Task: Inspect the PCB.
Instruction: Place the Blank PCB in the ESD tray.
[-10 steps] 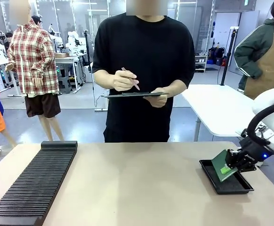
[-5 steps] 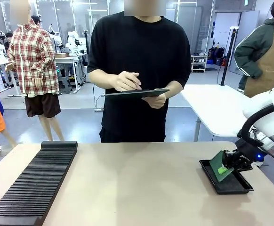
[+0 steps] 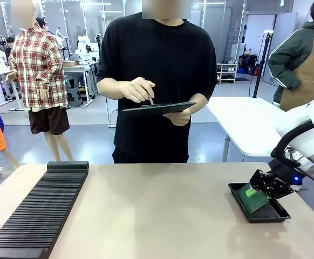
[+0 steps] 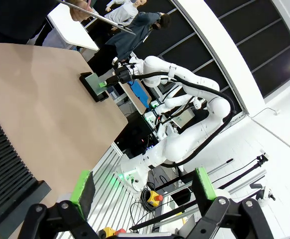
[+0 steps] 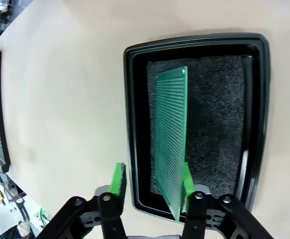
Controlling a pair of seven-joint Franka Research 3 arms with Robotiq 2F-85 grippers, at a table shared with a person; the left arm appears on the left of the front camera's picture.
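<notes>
At the table's left I see the slotted rack [image 3: 38, 213]. The left gripper [image 4: 144, 196] hangs above that end, jaws spread wide, holding nothing.

At centre, the person stands across the table with a clipboard [image 3: 158, 108] in one hand and the other hand [image 3: 138, 89] poised over it, apparently ready to note a result.

At the right, the PCB [image 5: 171, 139] is in the tray [image 5: 135, 124], tilted on edge over the tray's foam lining. The right gripper [image 5: 152, 181] is at the PCB's near end. In the right wrist view its jaws stand apart, with one pad against the board and the other well clear, so I judge the board released or only leaning, not clamped.

I judge the task to be at an early or a closing stage; which one I cannot tell.

Not readable: whether the PCB's lower edge rests on the foam, what is on the clipboard, and the PCB's far face.
</notes>
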